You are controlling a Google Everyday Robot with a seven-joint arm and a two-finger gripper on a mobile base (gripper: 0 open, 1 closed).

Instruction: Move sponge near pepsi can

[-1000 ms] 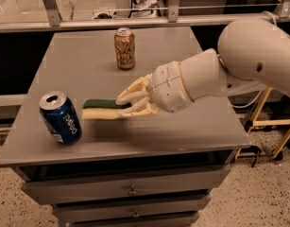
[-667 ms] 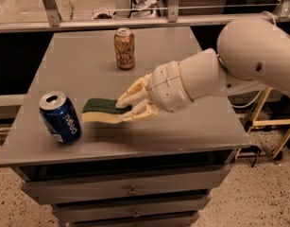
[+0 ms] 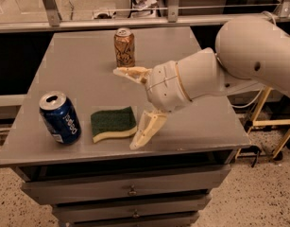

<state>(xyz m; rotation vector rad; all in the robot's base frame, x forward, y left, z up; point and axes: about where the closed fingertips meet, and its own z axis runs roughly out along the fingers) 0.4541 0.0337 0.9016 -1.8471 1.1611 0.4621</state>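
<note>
The sponge (image 3: 113, 123), dark green on top with pale yellow foam below, lies flat on the grey table (image 3: 83, 65) near its front edge. The blue pepsi can (image 3: 60, 117) stands upright just left of it, a small gap between them. My gripper (image 3: 134, 109) is open, just right of the sponge. One cream finger (image 3: 131, 73) points left above the sponge's far side, the other finger (image 3: 145, 129) hovers above the table by the sponge's right end. It holds nothing.
A gold-brown can (image 3: 124, 47) stands upright at the back middle of the table. Drawers (image 3: 130, 191) sit below the table front. A rail and glass barrier (image 3: 135, 20) runs behind the table. A yellow frame (image 3: 272, 122) stands at the right.
The gripper was closed around the sponge's right end; now its fingers are spread wide and the sponge lies free on the table beside the pepsi can. The arm has lifted slightly.
</note>
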